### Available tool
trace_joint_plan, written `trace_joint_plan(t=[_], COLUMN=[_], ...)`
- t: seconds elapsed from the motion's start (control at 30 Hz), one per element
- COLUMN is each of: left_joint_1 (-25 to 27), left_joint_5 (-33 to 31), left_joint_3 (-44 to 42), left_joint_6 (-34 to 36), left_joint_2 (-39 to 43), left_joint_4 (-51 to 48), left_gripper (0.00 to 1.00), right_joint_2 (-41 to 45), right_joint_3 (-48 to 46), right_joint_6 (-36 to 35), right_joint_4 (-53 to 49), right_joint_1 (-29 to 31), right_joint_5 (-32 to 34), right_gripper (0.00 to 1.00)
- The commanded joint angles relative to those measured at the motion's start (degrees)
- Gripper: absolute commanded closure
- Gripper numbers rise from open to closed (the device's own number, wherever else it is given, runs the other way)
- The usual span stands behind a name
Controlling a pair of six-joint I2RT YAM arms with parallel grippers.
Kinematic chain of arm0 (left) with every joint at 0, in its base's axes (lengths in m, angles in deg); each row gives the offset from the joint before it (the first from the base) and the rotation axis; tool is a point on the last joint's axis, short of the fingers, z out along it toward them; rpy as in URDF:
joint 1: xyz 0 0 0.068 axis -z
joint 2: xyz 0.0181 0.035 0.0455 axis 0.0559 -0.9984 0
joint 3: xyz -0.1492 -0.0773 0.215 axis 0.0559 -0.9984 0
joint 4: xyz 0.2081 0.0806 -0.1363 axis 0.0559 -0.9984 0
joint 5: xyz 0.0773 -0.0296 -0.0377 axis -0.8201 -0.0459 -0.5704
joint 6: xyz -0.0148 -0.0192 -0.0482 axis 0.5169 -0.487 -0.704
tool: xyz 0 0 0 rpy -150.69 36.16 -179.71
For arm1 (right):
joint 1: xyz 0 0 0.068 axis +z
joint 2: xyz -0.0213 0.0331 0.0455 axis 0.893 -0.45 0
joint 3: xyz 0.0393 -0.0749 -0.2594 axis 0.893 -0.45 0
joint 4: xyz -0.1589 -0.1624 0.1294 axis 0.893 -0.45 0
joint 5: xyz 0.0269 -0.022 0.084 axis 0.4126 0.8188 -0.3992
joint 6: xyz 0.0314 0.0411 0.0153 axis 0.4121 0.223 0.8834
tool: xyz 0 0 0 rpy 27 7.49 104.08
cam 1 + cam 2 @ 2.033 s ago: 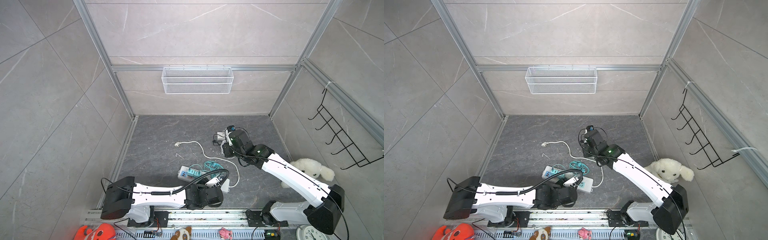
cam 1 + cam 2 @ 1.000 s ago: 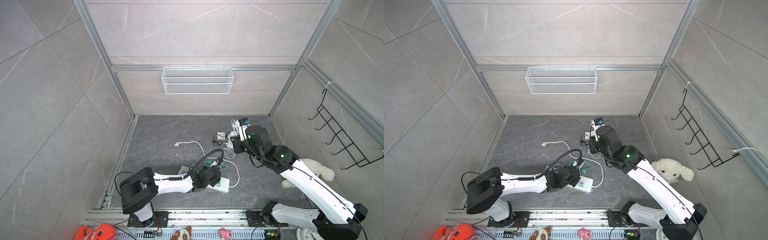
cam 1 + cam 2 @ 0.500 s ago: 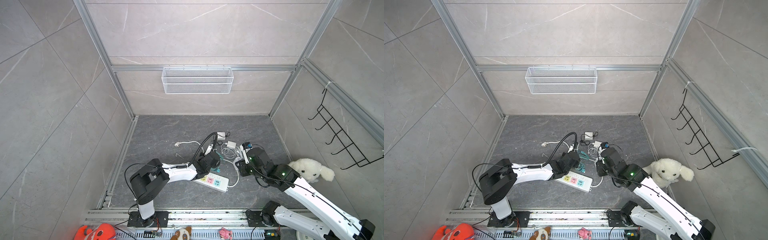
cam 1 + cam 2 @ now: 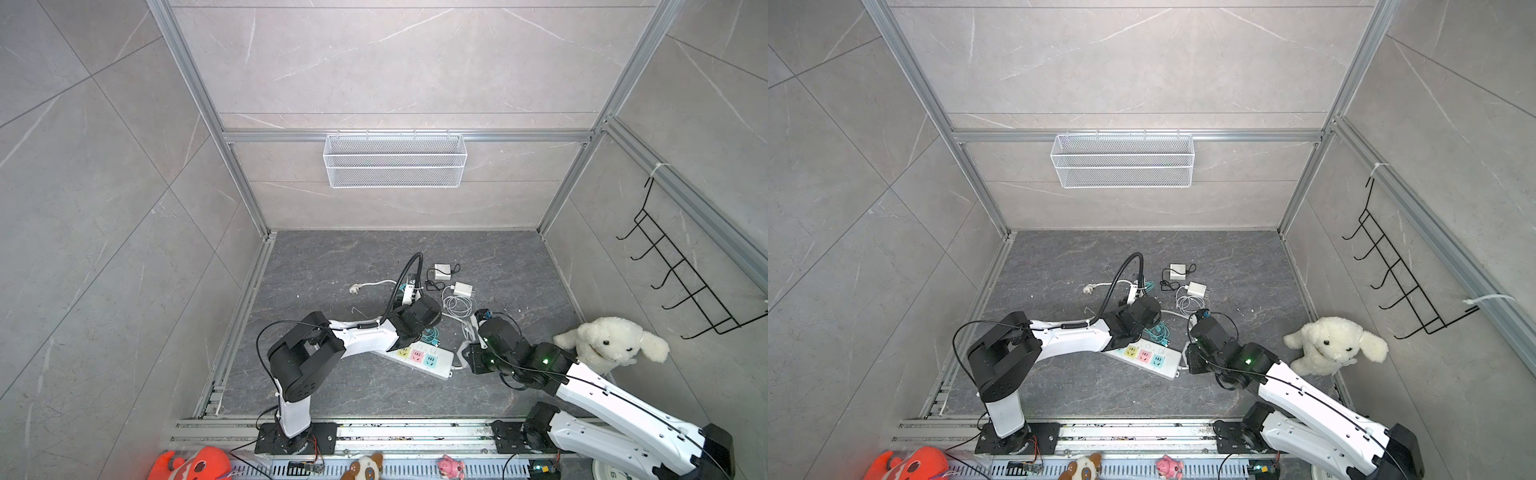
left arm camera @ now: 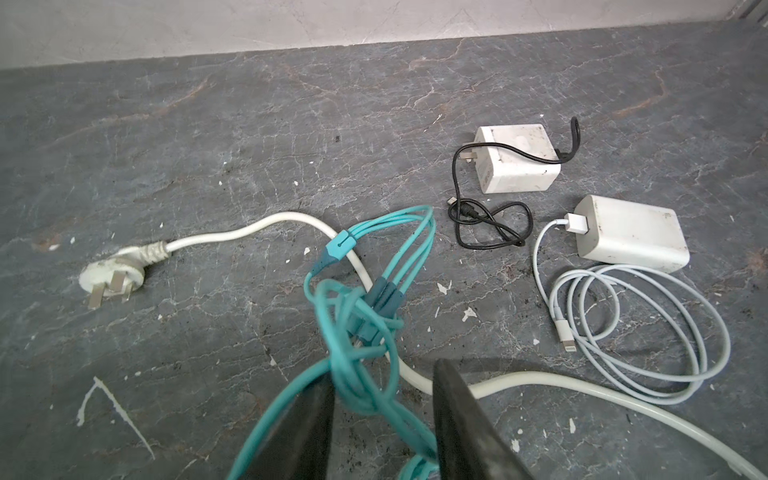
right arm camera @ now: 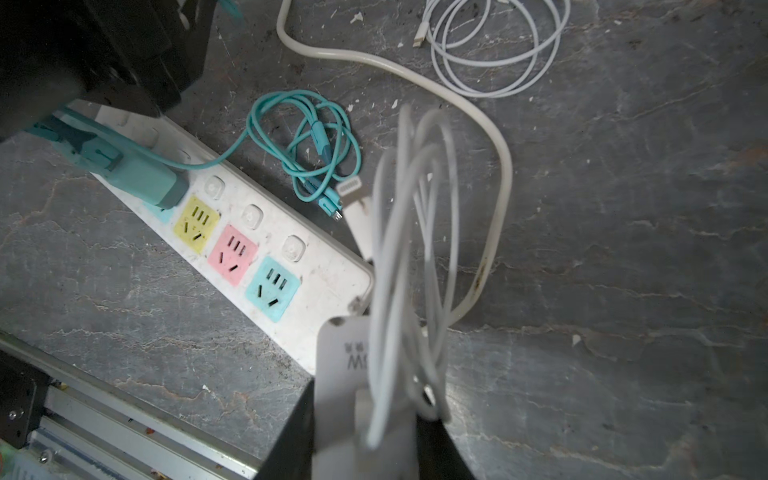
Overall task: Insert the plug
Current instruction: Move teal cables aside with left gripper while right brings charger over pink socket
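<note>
Right wrist view: right gripper (image 6: 365,415) clamps white charger (image 6: 336,374), seemingly just above power strip (image 6: 328,266).

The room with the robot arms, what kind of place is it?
Probably a robot test booth, not a home: a metal frame around grey panels, a left arm and right arm bolted to a rail, and a power strip.

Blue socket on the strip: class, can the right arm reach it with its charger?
Probably yes: the blue socket lies bare beside the right gripper holding the white charger; the teal charger sits farther along.
</note>
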Motion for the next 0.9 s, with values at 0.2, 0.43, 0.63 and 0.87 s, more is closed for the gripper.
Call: trace_joint_plan(t=[0.2,0.43,0.63,0.87], left_joint_1=[2.02,2.56,3.01,2.76], left_joint_5=[-3.36,5.99,5.02,3.64], left_joint_3=[-2.16,-0.03,0.4,1.49], left_joint_6=[-12.83,-15.21,-13.78,-10.06], left_joint_2=[7.98,9.1,9.04,9.29], left_joint_4=[-15.08,-20.34,-19.57,-17.08], left_gripper=[0.4,0.33,0.23,0.11], right_joint_2=[-11.77,-18.74,-21.5,-21.86], right_joint_3=[3.74,9.37,11.92,11.44], right_joint_6=[4.58,8.57,8.76,9.12], right_joint_4=[8.2,6.84,7.49,9.36], right_joint_1=[8.94,13.36,15.27,15.39], right_joint_5=[9.07,15.97,17.7,17.93], right_gripper=[0.95,0.92,0.93,0.93])
